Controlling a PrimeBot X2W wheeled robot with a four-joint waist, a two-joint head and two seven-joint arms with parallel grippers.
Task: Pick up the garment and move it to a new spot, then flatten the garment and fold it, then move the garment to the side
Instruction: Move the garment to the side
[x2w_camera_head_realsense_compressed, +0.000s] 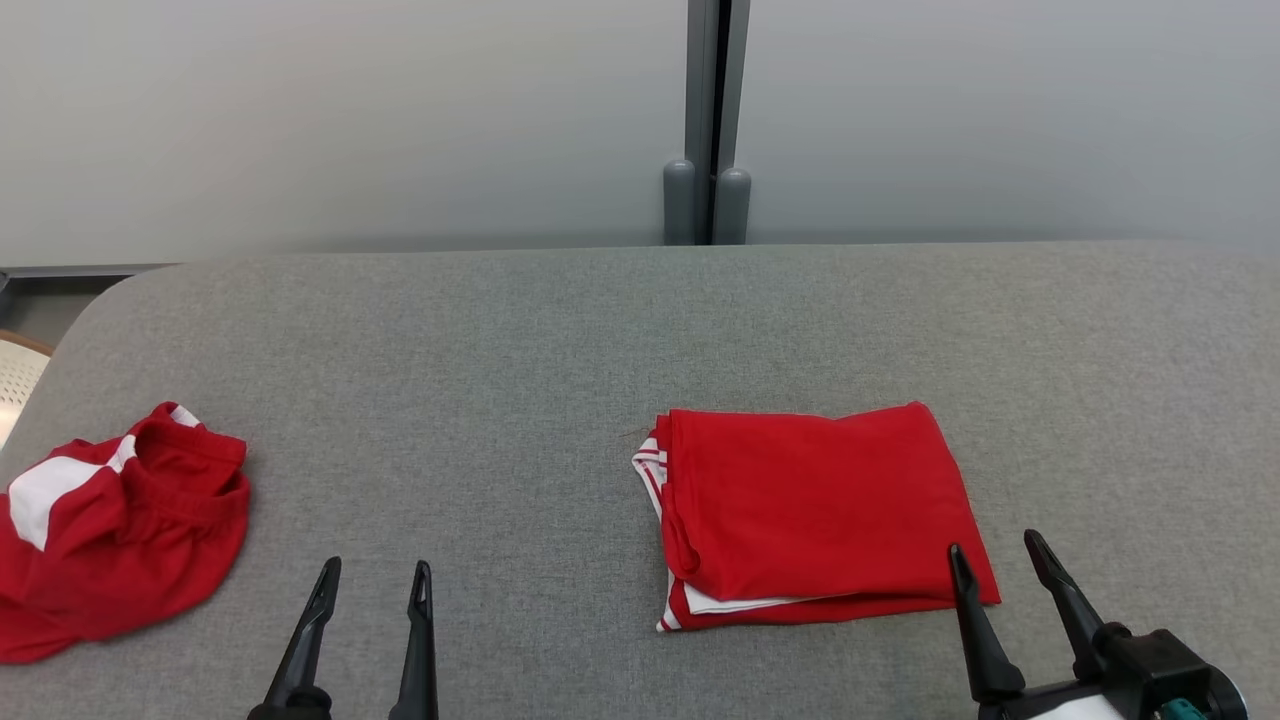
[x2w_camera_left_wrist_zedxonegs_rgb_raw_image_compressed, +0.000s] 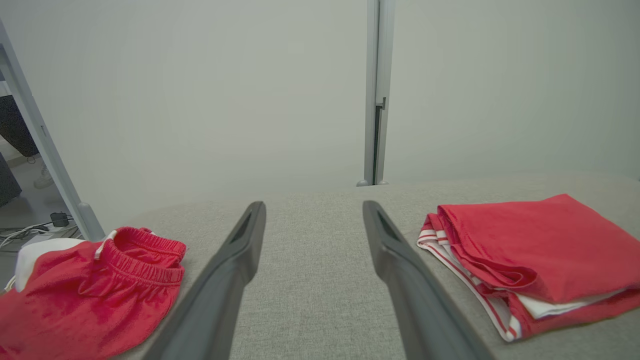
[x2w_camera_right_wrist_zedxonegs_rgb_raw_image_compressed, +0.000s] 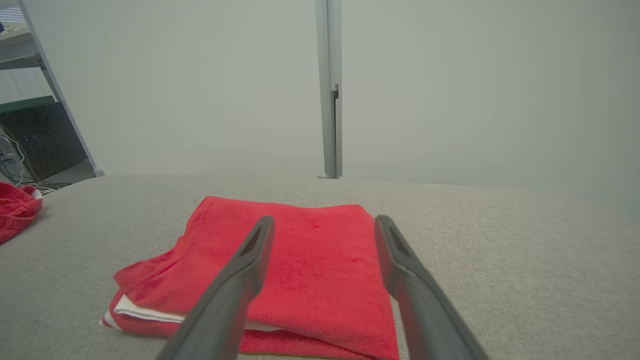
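Folded, the garment (x2w_camera_head_realsense_compressed: 820, 505) sits at the bench's (x2w_camera_head_realsense_compressed: 500, 350) four o'clock, ready to shift aside. The left gripper (x2w_camera_head_realsense_compressed: 378, 565) and right gripper (x2w_camera_head_realsense_compressed: 992, 541) have their fingers spread and empty.

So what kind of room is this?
Probably a robot test lab, not a home: a grey fabric-covered table, plain pale partition walls joined by a metal post, and loose cables on the floor.
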